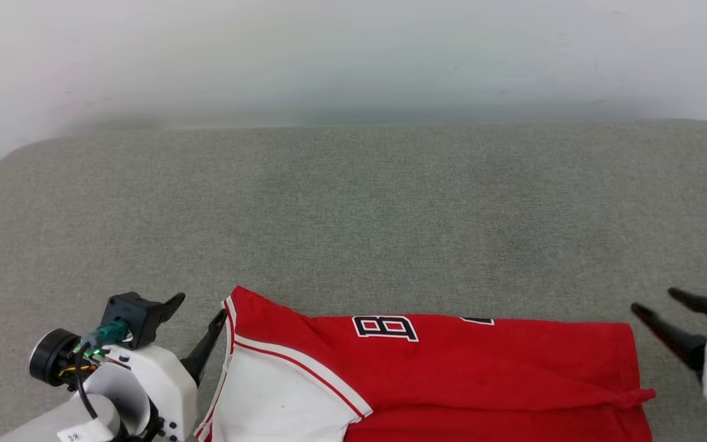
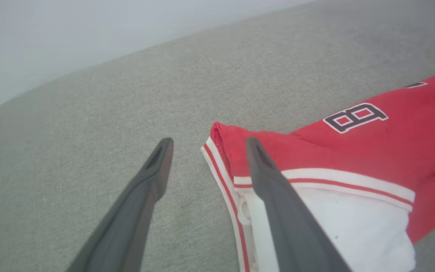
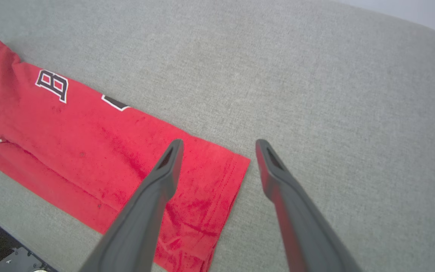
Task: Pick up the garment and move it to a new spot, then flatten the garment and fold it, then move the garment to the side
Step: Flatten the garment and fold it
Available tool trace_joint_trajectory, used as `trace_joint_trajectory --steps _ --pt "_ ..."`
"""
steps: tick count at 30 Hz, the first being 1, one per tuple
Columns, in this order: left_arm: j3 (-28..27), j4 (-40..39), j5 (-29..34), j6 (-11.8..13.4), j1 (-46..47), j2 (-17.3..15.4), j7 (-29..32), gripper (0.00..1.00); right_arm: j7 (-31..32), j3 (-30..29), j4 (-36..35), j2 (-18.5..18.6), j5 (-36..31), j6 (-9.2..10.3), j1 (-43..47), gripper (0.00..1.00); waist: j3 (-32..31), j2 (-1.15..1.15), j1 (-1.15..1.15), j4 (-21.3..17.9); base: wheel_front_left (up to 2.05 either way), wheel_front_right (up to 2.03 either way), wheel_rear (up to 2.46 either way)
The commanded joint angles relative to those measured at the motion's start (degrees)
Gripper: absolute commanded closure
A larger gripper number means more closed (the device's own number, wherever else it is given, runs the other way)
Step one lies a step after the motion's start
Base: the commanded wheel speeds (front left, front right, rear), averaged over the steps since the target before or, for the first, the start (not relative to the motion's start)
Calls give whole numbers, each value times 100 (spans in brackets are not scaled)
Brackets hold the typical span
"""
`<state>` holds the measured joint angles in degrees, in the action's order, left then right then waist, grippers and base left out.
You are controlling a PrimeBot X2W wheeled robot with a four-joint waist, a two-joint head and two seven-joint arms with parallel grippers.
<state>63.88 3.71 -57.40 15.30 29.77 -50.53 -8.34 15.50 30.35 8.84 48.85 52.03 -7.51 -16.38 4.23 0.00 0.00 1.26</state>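
Plainly soft and light by its drape, the garment [image 1: 452, 368] lies folded in a long band along the near edge of the grey cushion [image 1: 353, 215], best pinched at its end corners, where the left tool [image 1: 201, 306] and right tool [image 1: 654, 299] hover, both spread and empty.

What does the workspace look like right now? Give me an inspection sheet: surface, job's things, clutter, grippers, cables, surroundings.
Surface: grey fabric-covered table with rounded corners.
Job's things: red shirt lies folded into a long band at the near edge, with the white sleeve on top at its left end and a letter B showing.
Clutter: nothing seen.
Grippers: left gripper open beside the sleeve end, contact cannot be told; right gripper open, apart from the hem end.
Cables: black cable and green plug on the left wrist.
Surroundings: pale wall behind the table.
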Motion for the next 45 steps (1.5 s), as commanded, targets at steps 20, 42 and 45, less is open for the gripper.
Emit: trace_joint_trajectory --steps 20,42,45 --pt "-2997 -157 2358 1057 -1408 1609 -691 0 1396 -1046 770 -598 1497 3 984 0 607 0 0 417 0 0 0" --pt "-5146 -415 4625 115 -2654 3505 -691 0 1714 -392 565 -948 1626 7 573 100 642 0 0 616 0 0 0" --pt "-5290 -399 4821 -24 -2786 3650 -691 0 1586 -500 588 -819 1680 7 498 100 544 0 0 591 0 0 0"
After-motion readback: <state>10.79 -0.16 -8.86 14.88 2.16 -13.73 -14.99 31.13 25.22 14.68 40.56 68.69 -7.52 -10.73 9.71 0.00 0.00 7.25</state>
